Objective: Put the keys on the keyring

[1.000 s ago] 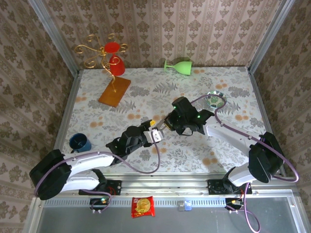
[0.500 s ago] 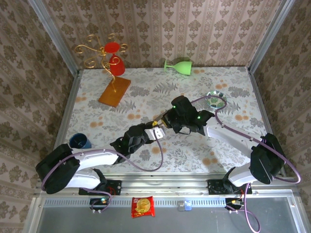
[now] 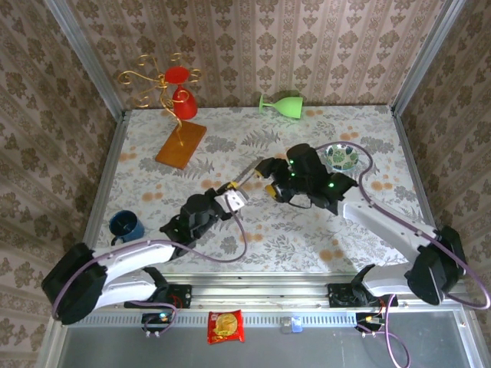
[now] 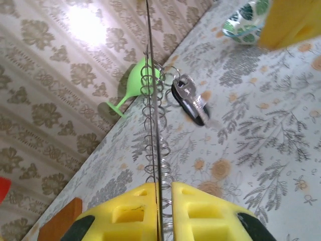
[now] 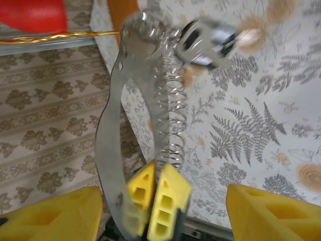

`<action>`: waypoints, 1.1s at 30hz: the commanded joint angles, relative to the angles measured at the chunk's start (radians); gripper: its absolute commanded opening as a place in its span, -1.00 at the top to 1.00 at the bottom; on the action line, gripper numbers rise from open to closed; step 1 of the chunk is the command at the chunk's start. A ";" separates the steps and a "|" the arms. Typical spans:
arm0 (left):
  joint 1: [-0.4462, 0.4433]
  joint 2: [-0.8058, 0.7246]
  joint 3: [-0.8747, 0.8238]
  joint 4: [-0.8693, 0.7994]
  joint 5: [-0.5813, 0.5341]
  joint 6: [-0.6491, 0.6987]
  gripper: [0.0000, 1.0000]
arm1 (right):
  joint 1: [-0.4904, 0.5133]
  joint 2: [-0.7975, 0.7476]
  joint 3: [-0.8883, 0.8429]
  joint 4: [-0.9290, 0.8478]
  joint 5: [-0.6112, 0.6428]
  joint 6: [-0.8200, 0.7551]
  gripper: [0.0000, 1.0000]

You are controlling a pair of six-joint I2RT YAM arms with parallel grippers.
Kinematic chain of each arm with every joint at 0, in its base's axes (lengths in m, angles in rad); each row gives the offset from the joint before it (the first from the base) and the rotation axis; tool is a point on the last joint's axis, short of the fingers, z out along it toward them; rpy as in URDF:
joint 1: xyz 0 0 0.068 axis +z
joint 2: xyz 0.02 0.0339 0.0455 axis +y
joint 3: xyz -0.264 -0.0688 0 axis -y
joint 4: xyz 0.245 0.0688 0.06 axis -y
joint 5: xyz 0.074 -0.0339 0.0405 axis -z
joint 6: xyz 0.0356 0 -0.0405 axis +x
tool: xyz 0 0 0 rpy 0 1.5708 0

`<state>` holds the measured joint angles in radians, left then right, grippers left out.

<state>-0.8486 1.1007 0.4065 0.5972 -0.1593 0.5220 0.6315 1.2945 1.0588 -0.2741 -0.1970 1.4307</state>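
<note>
So my left gripper [image 4: 159,195] pinches the keyring [image 5: 113,130] upright at frame bottom, probably so the keys [image 4: 188,98] stay hanging near its top; right gripper [image 3: 266,178] gapes open, holding nothing.

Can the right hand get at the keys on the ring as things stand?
Probably yes. The right hand is open and the keys hang ahead of it at the far end of the keyring, uncovered. The left hand grips the ring's other end, away from them.
</note>
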 commanded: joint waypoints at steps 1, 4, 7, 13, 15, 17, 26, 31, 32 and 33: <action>0.073 -0.099 0.032 -0.132 0.162 -0.153 1.00 | -0.036 -0.075 0.007 -0.086 0.023 -0.269 -0.33; 0.156 -0.181 0.047 -0.250 0.320 -0.238 1.00 | -0.064 -0.116 -0.031 -0.028 0.036 -0.595 -0.22; 0.229 -0.254 0.069 -0.349 0.482 -0.293 1.00 | -0.064 -0.118 -0.072 0.091 0.011 -0.936 -0.16; 0.310 -0.330 0.115 -0.467 0.683 -0.332 1.00 | -0.055 -0.127 -0.210 0.350 -0.174 -1.438 -0.01; 0.315 -0.345 0.107 -0.442 0.724 -0.330 1.00 | -0.053 -0.115 -0.216 0.354 -0.233 -1.558 0.01; 0.316 -0.358 0.080 -0.382 0.757 -0.331 1.00 | -0.052 -0.107 -0.226 0.348 -0.276 -1.658 0.02; 0.316 -0.376 0.041 -0.290 0.864 -0.303 1.00 | -0.049 -0.147 -0.283 0.368 -0.226 -1.794 0.22; 0.315 -0.391 0.020 -0.260 0.887 -0.274 1.00 | -0.054 -0.252 -0.330 0.315 -0.205 -1.856 0.21; 0.316 -0.389 0.017 -0.251 0.892 -0.272 1.00 | -0.059 -0.267 -0.334 0.308 -0.200 -1.848 0.17; 0.315 -0.386 0.015 -0.244 0.899 -0.270 1.00 | -0.062 -0.277 -0.338 0.304 -0.205 -1.839 0.14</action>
<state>-0.5404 0.7280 0.4332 0.2581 0.6815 0.2283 0.5739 1.0664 0.7349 0.0452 -0.4126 -0.3653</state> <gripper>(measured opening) 0.115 0.420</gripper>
